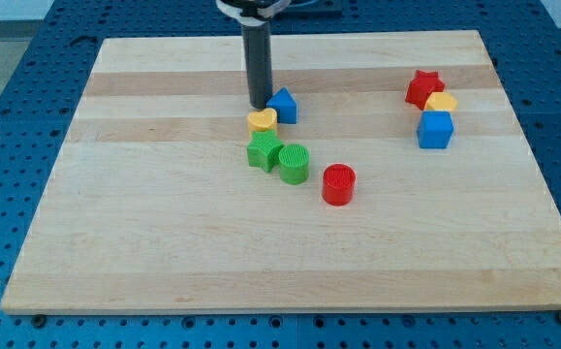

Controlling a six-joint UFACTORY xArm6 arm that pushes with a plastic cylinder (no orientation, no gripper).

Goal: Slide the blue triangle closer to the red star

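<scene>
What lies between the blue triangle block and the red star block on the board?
Nothing: in the camera view only bare wooden board separates the blue triangle block from the red star block. My tip sits at the triangle's left.

Blue triangle (283,105): small solid prism, apex pointed toward view's top, seated flat on wooden board, upper middle area, slightly toward view's left of centre. Red star (422,88): small star-shaped block, laid flat near view's upper right. Two blocks well apart, star placed toward view's right and slightly higher than triangle.
</scene>
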